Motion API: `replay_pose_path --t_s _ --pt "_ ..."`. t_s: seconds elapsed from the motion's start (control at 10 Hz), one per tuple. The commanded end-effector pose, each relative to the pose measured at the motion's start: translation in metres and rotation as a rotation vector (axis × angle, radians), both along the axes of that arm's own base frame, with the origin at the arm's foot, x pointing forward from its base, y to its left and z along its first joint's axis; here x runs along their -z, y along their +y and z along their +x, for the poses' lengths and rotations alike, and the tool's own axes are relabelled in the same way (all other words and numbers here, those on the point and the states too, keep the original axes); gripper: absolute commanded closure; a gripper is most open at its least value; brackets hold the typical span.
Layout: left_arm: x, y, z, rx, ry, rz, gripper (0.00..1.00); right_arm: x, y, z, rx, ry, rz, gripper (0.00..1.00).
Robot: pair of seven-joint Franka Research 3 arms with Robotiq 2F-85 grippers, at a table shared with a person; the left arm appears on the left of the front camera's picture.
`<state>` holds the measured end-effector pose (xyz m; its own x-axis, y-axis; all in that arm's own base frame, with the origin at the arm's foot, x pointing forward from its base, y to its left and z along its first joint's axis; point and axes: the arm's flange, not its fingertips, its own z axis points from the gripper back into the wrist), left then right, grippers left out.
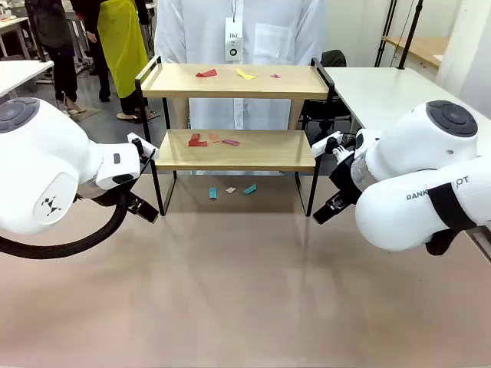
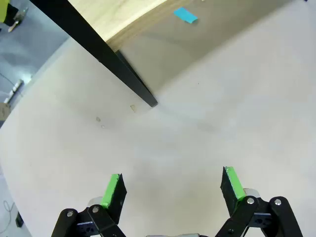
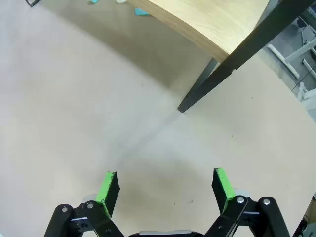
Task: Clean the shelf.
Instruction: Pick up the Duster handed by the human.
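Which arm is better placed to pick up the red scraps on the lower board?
Probably the left: the red scraps lie toward the shelf's left end, nearer the open left gripper than the right gripper, also open.

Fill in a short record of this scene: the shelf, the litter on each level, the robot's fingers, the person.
shelf: two wooden boards in a black frame, standing on the table
top board: red scrap, yellow scrap, small pink scrap
lower board: red pieces, pink piece
under the shelf: teal scraps, pale scrap
left fingers: open, empty, near the left front leg
right fingers: open, empty, near the right front leg
person: standing behind the shelf
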<state>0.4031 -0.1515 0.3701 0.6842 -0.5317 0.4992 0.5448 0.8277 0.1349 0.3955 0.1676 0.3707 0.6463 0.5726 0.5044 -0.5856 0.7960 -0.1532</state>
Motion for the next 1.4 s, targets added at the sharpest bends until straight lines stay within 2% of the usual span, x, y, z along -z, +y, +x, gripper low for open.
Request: replay_pose_path --t_s 0.0,0.9,1.1,1.3 --pt "0.000 0.000 0.000 0.000 0.000 0.000 0.00 0.000 0.000 0.000 0.000 0.000 0.000 0.00" --pt "0.000 0.000 0.000 0.000 0.000 0.000 0.00 0.000 0.000 0.000 -0.001 0.000 -0.001 0.00" --pt "-0.051 0.020 0.006 0.022 -0.011 -0.068 0.00 -0.056 -0.014 0.017 -0.019 -0.023 0.061 0.00" --pt "-0.097 0.041 0.006 0.082 -0.011 -0.085 0.00 -0.106 -0.050 0.020 -0.034 -0.055 0.136 0.00"
